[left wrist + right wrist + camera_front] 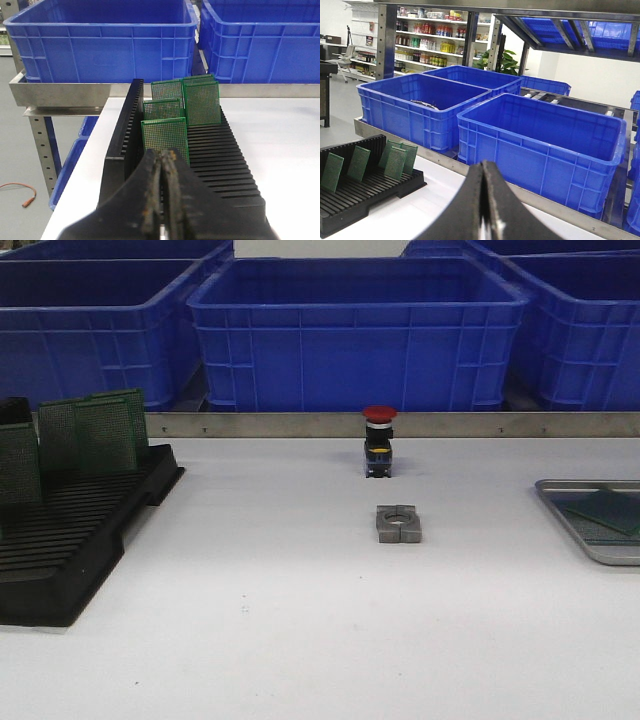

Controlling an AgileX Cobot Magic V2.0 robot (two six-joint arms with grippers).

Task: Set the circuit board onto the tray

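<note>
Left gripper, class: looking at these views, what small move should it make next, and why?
Probably open the left gripper: its fingers are pressed together and empty, still well short of the nearest circuit board, which stands upright in the black rack. Opened, it could move in and close on that board's top edge. The tray, far right, already has one board on it.

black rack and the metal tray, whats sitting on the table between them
In the front view, a red-capped push button and a grey metal block stand between the black rack and the tray; the remaining table is bare.
</note>
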